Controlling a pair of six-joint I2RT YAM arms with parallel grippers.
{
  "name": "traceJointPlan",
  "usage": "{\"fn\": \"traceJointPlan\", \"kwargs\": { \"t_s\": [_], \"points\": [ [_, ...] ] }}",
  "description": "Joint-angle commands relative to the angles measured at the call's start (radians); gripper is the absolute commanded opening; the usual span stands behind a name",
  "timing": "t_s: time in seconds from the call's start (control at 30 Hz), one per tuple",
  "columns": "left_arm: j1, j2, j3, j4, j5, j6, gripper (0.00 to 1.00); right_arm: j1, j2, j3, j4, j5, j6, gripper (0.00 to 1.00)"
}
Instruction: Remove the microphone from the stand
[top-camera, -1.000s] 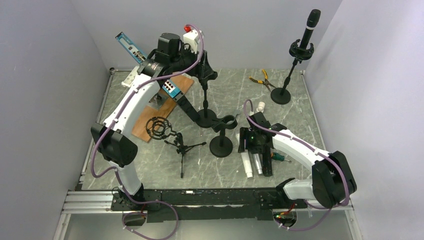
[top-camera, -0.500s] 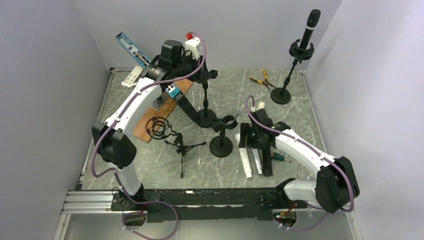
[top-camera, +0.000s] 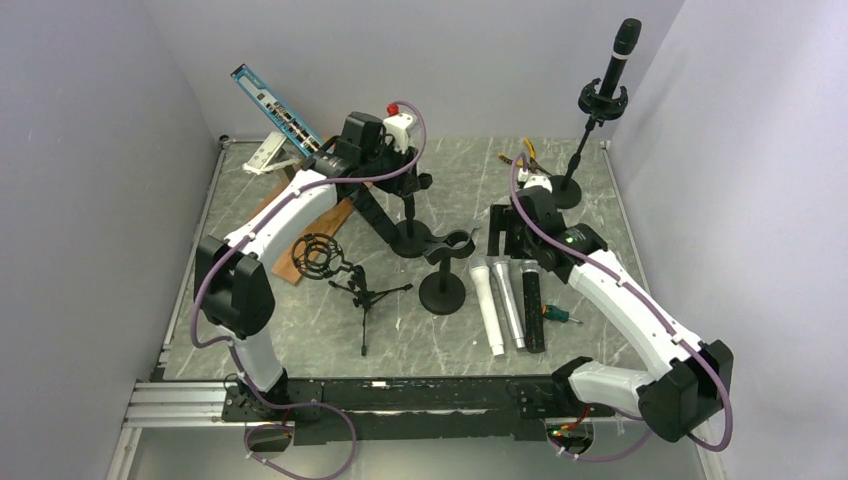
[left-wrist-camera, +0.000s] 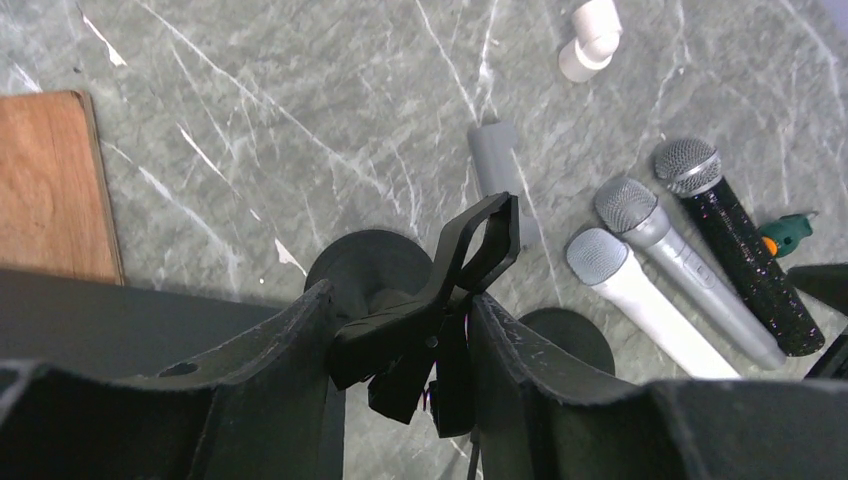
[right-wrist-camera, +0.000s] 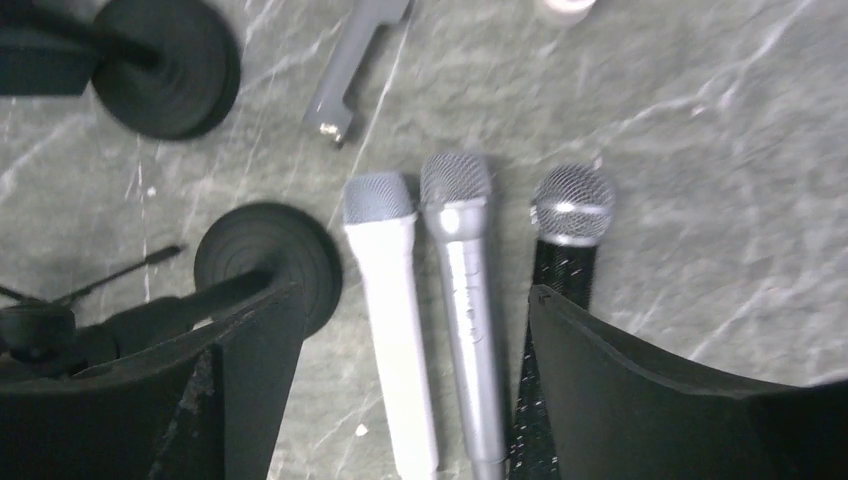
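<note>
Marble tabletop (top-camera: 420, 340), 3 mics (top-camera: 508, 300) lying flat, R claw (right-wrist-camera: 412, 300) spread above them, L claw (left-wrist-camera: 400, 300) pinching stand clip (left-wrist-camera: 480, 235).

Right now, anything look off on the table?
The left gripper grips an empty mic clip; the only mounted microphone is in the far-right stand, beyond the open right gripper. Nothing looks spilled or broken.

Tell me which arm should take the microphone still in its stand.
Right. The right claw is open, empty and nearer the far-right stand holding the black microphone; the left claw is clamped on an empty clip.
</note>
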Motion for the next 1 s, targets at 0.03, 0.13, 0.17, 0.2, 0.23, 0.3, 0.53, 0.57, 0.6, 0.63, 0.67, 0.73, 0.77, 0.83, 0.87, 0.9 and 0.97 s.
{"fn": "traceJointPlan", "kwargs": {
  "t_s": [0.03,0.13,0.17,0.2,0.23,0.3,0.53,0.57,0.6,0.63,0.67,0.73,0.77,0.83,0.87,0.9,0.97],
  "points": [
    [-0.009,0.035,0.121,-0.125,-0.034,0.015,0.55,-0.001,-0.014,0.116,-0.035,0.183,-0.091,0.87],
    [-0.009,0.068,0.281,-0.196,-0.025,0.026,0.69,-0.008,0.007,0.172,-0.042,0.227,-0.119,0.88],
    [-0.008,0.079,0.338,-0.216,-0.016,0.023,0.71,-0.01,0.011,0.192,-0.036,0.24,-0.126,0.89],
    [-0.008,0.088,0.389,-0.233,0.002,0.022,0.75,-0.015,0.012,0.203,-0.025,0.251,-0.132,0.9],
    [-0.009,0.094,0.433,-0.244,0.022,0.02,0.79,-0.023,0.011,0.215,-0.013,0.261,-0.137,0.91],
    [-0.009,0.095,0.498,-0.256,0.051,0.019,0.96,-0.048,0.017,0.245,0.007,0.266,-0.14,0.92],
    [-0.009,-0.03,0.485,-0.281,0.002,0.061,0.99,-0.165,0.084,0.373,0.05,0.267,-0.096,0.92],
    [-0.008,-0.071,0.443,-0.263,0.004,0.061,1.0,-0.186,0.096,0.383,0.07,0.267,-0.09,0.92],
    [-0.008,-0.114,0.394,-0.239,0.009,0.061,0.99,-0.208,0.107,0.391,0.088,0.267,-0.086,0.92],
    [-0.009,-0.152,0.352,-0.218,0.011,0.061,0.99,-0.226,0.119,0.399,0.108,0.27,-0.085,0.92],
    [-0.008,-0.191,0.309,-0.199,0.012,0.061,0.99,-0.248,0.13,0.407,0.129,0.277,-0.084,0.91],
    [-0.008,-0.255,0.242,-0.174,-0.009,0.115,0.99,-0.299,0.169,0.444,0.146,0.293,-0.078,0.9],
    [-0.008,-0.279,0.222,-0.171,-0.027,0.128,0.99,-0.323,0.192,0.479,0.147,0.306,-0.073,0.89],
    [-0.009,-0.331,0.178,-0.156,-0.064,0.147,0.99,-0.363,0.237,0.524,0.158,0.326,-0.074,0.89],
    [-0.009,-0.358,0.145,-0.136,-0.078,0.153,0.99,-0.383,0.257,0.548,0.17,0.33,-0.075,0.89],
    [-0.009,-0.384,0.109,-0.112,-0.089,0.156,0.99,-0.4,0.273,0.573,0.187,0.334,-0.077,0.89],
    [-0.008,-0.441,0.034,-0.061,-0.105,0.15,0.99,-0.426,0.3,0.605,0.23,0.346,-0.079,0.89]
  ]
}}
